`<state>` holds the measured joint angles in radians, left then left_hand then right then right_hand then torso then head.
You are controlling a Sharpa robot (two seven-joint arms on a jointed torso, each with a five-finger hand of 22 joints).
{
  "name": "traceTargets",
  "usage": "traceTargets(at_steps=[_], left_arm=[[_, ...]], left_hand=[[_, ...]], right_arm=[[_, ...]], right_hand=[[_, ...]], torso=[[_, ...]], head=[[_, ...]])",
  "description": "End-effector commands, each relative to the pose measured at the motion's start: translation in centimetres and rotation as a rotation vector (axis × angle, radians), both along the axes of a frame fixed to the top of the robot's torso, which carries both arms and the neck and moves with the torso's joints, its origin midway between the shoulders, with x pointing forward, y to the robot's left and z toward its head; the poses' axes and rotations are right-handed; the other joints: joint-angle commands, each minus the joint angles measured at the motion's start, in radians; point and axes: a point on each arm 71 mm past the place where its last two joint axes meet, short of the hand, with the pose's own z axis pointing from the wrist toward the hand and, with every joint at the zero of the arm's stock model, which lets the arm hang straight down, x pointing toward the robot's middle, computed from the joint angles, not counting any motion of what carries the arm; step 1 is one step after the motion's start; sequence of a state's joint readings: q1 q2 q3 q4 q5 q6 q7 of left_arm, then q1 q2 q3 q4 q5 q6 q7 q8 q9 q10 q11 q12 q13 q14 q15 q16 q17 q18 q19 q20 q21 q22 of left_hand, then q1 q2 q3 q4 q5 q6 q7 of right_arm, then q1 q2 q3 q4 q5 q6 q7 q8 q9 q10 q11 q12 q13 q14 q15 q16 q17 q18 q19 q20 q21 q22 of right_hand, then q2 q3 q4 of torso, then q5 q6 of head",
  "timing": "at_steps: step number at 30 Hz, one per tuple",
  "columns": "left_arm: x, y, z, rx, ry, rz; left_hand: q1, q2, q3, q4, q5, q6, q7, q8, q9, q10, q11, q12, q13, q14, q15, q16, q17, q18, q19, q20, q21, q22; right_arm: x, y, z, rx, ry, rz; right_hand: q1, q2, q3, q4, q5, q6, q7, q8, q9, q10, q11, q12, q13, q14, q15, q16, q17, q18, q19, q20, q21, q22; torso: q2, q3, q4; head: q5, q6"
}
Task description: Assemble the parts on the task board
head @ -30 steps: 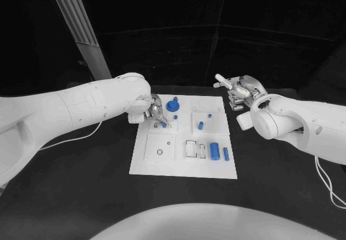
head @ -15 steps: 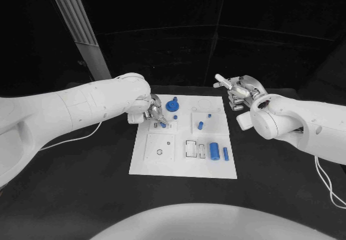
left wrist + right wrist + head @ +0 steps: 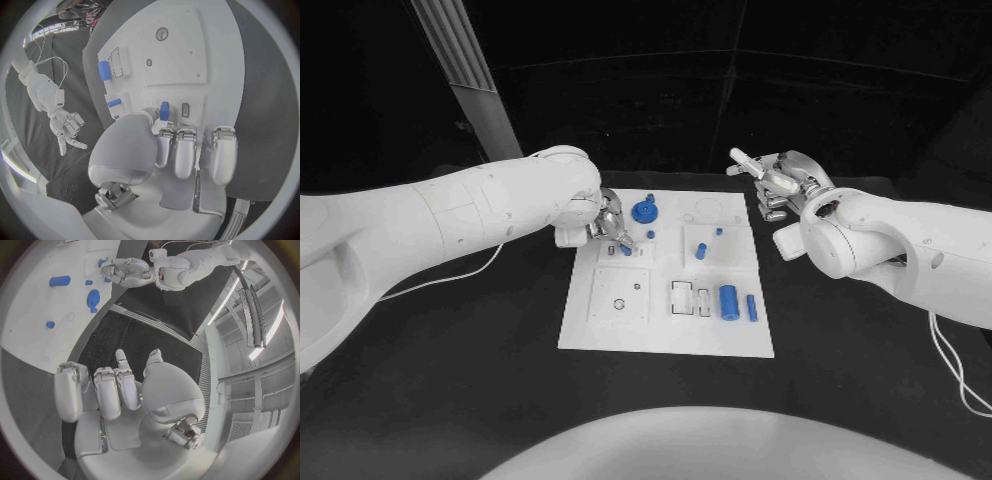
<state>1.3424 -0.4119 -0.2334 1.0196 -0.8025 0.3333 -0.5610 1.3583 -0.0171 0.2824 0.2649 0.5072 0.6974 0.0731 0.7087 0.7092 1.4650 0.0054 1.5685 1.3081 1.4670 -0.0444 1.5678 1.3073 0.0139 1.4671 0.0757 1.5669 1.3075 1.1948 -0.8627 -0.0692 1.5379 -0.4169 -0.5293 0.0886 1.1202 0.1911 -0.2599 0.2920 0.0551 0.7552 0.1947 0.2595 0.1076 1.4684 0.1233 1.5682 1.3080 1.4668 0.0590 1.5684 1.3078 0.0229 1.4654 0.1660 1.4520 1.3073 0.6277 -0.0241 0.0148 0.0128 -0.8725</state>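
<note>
over the task board [image 3: 668, 330] nothing has moved: left hand [image 3: 607, 226] still pinches a blue peg [image 3: 164, 110], right hand [image 3: 779, 187] stays empty, fingers apart.

The left hand [image 3: 603, 225] crowds the task board's [image 3: 668, 340] far left corner beside a blue round part [image 3: 645, 211], the right hand [image 3: 780, 185] hangs off its far right corner, while the near edge lies open.
</note>
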Motion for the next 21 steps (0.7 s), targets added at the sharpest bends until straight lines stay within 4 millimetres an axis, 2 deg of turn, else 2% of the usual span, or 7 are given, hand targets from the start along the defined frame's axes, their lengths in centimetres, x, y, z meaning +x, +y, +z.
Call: traceTargets(at_steps=[1,7,12,13,16,18,21], left_arm=[[-0.07,0.07,-0.06,0.011,0.012,-0.006],[-0.1,0.11,-0.09,0.016,0.017,-0.007],[-0.14,0.08,-0.11,0.022,0.021,-0.007],[-0.15,0.07,-0.12,0.023,0.021,-0.007],[-0.17,0.06,-0.13,0.028,0.023,-0.006],[-0.18,0.04,-0.14,0.029,0.022,-0.005],[-0.22,0.0,-0.15,0.029,0.023,-0.006]], left_hand=[[0.004,0.009,0.035,-0.027,0.0,0.006,-0.003,0.002,0.071,0.106,0.004,0.002,0.263,0.104,-0.002,0.003,0.263,-0.014,0.104,-0.002,0.004,0.263],[-0.004,0.008,0.037,-0.022,-0.009,0.006,-0.003,0.0,0.073,0.106,0.004,0.002,0.263,0.104,-0.001,0.003,0.263,-0.014,0.104,-0.002,0.004,0.263],[-0.02,0.006,0.037,-0.012,-0.041,0.006,-0.003,-0.004,0.078,0.106,0.005,0.002,0.263,0.104,0.0,0.003,0.263,-0.014,0.104,-0.001,0.004,0.263],[-0.027,0.005,0.034,-0.007,-0.051,0.006,-0.003,-0.005,0.079,0.106,0.005,0.002,0.263,0.104,0.0,0.003,0.263,-0.014,0.104,-0.001,0.004,0.263],[-0.04,0.009,0.026,0.006,-0.122,0.01,-0.004,-0.01,0.082,0.106,0.004,0.002,0.263,0.104,0.0,0.003,0.263,-0.014,0.104,-0.001,0.004,0.263],[-0.049,0.009,0.018,0.014,-0.147,0.011,-0.003,-0.014,0.083,0.106,0.005,0.002,0.263,0.104,0.0,0.003,0.263,-0.014,0.104,-0.001,0.004,0.263],[-0.057,0.008,0.008,0.019,-0.164,0.012,-0.002,-0.018,0.084,0.106,0.005,0.002,0.263,0.104,0.001,0.003,0.263,-0.014,0.104,0.0,0.004,0.263]], right_arm=[[0.03,0.03,0.14,-0.001,-0.008,-0.001],[0.03,0.06,0.14,-0.001,-0.008,0.0],[0.03,0.1,0.14,0.0,-0.007,0.002],[0.03,0.1,0.14,0.0,-0.007,0.002],[0.03,0.11,0.13,0.0,-0.007,0.003],[0.02,0.12,0.14,0.0,-0.006,0.004],[0.01,0.1,0.13,0.0,-0.006,0.005]], right_hand=[[0.007,0.002,-0.006,-0.002,-0.004,-0.007,0.01,0.006,0.001,0.102,0.006,0.003,0.263,0.104,0.005,0.002,0.263,0.013,0.011,0.006,-0.005,0.214],[0.007,0.002,-0.006,-0.002,-0.004,-0.007,0.01,0.006,0.001,0.102,0.006,0.003,0.263,0.104,0.005,0.002,0.263,0.013,0.011,0.006,-0.005,0.214],[0.007,0.002,-0.006,-0.002,-0.004,-0.007,0.01,0.006,0.001,0.102,0.006,0.003,0.263,0.104,0.005,0.002,0.263,0.013,0.011,0.006,-0.005,0.214],[0.007,0.002,-0.006,-0.002,-0.004,-0.007,0.01,0.006,0.001,0.102,0.006,0.003,0.263,0.104,0.005,0.002,0.263,0.013,0.011,0.006,-0.005,0.214],[0.007,0.002,-0.006,-0.002,-0.004,-0.007,0.01,0.006,0.001,0.102,0.006,0.003,0.263,0.104,0.005,0.002,0.263,0.013,0.011,0.006,-0.005,0.214],[0.007,0.004,-0.008,-0.002,-0.004,-0.007,0.01,0.008,0.002,0.102,0.006,0.003,0.263,0.104,0.005,0.002,0.263,0.013,0.011,0.006,-0.005,0.214],[0.007,0.004,-0.008,-0.002,-0.004,-0.007,0.01,0.009,0.002,0.102,0.006,0.003,0.263,0.104,0.006,0.002,0.263,0.012,0.012,0.006,-0.004,0.214]], torso=[[0.0,-0.0002,0.0003],[0.0,0.0001,-0.0005],[0.0,-0.0002,-0.0006],[0.0,-0.0001,-0.0005],[0.0,-0.0002,0.0001],[0.0,0.0,-0.0006],[0.0,-0.0002,-0.0006]], head=[[0.0,0.0],[0.0,0.0],[0.0,0.0],[0.0,0.0],[0.0,0.0],[0.0,0.0],[-0.001,0.0]])
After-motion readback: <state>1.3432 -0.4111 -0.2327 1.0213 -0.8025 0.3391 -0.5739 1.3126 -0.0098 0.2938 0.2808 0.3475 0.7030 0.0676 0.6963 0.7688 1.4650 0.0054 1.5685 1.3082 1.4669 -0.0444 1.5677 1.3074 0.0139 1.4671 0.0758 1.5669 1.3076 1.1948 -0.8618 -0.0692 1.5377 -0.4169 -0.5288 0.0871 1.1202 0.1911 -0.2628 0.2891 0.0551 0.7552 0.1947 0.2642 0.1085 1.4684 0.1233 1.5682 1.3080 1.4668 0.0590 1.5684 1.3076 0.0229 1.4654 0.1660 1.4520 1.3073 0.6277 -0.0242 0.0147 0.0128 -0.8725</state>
